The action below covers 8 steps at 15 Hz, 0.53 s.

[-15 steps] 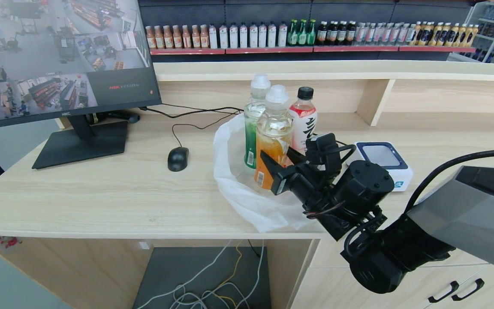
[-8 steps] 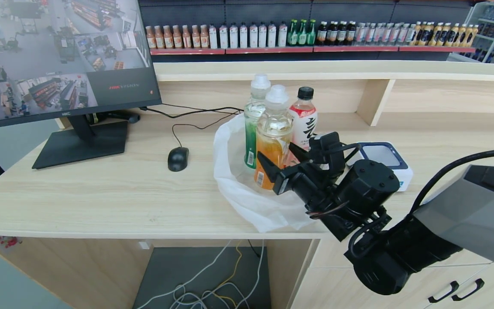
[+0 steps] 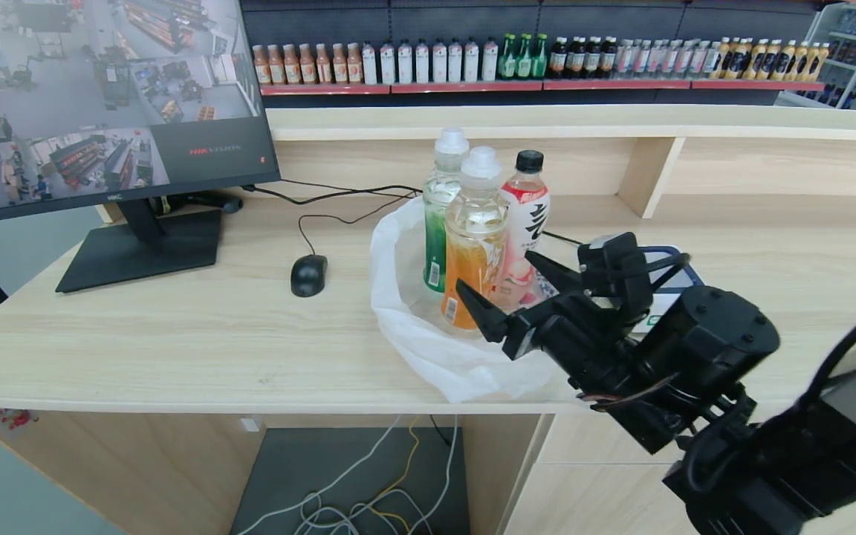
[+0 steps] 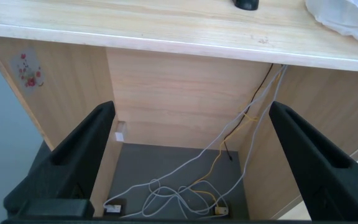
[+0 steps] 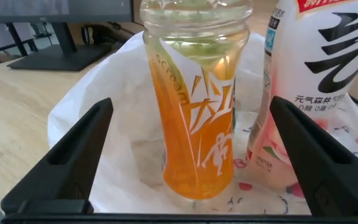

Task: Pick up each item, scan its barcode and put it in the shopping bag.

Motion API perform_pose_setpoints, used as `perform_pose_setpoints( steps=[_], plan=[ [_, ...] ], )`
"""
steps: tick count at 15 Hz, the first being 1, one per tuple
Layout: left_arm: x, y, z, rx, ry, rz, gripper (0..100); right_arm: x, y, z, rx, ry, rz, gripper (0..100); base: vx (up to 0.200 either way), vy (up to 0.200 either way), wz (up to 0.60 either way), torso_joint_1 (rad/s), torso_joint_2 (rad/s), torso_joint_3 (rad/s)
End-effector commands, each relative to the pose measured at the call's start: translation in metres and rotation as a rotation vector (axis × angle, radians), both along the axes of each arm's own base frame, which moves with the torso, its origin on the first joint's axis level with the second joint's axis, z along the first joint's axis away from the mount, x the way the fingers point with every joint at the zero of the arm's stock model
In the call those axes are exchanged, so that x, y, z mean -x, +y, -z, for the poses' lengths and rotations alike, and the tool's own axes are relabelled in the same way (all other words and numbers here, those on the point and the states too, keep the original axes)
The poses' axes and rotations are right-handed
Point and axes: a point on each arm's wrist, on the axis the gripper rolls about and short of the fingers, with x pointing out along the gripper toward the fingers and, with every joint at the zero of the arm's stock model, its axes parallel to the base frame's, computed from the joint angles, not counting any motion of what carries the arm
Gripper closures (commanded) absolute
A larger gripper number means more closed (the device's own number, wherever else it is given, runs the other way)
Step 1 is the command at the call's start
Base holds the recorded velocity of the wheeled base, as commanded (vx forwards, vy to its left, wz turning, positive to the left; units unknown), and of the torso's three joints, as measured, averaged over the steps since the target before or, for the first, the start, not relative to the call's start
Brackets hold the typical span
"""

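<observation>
An orange label wraps the lower half of the orange drink bottle (image 3: pixel 475 245), which stands in the white shopping bag (image 3: pixel 392 286) on the wooden counter (image 3: pixel 175 334). A second ago the right gripper (image 3: pixel 497 271) had its two fingers on either side of this bottle. Now it has backed away toward the robot's right, and the bottle has stayed where it was. The fingers are spread wide and hold nothing. I think this means the bottle has been let go and its turn is done.

It stands straight up. Its long side runs up and down, with the white cap on top and its flat bottom in the bag. The barcode on its label faces the robot's left. A green bottle (image 3: pixel 439 223) stands just behind it and a pink bottle (image 3: pixel 528 208) just beside it, both straight up in the bag too.

Down low by the front of the counter, the left gripper (image 4: pixel 191 107) is spread wide and holds nothing.
</observation>
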Motion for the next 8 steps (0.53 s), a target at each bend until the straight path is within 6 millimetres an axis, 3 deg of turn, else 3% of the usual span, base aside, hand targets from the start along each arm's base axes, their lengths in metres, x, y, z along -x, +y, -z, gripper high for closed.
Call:
perform_pose_setpoints(
  steps=[1,4,7,8],
  plan=[
    [0.0,0.0,0.0,0.0,0.001,0.001,0,0.043,-0.035,-0.028,-0.03,-0.04,0.004,0,0.0,0.0,0.0,0.0,0.0,0.0],
    [0.0,0.0,0.0,0.0,0.001,-0.001,0,0.093,-0.079,-0.026,-0.01,-0.024,0.024,0,0.0,0.0,0.0,0.0,0.0,0.0],
    [0.0,0.0,0.0,0.0,0.001,-0.001,0,0.138,-0.116,-0.007,0.038,0.009,0.045,0,0.0,0.0,0.0,0.0,0.0,0.0],
    [0.0,0.0,0.0,0.0,-0.001,-0.001,0,0.149,-0.126,-0.016,-0.009,-0.042,0.064,0,0.0,0.0,0.0,0.0,0.0,0.0]
  ],
)
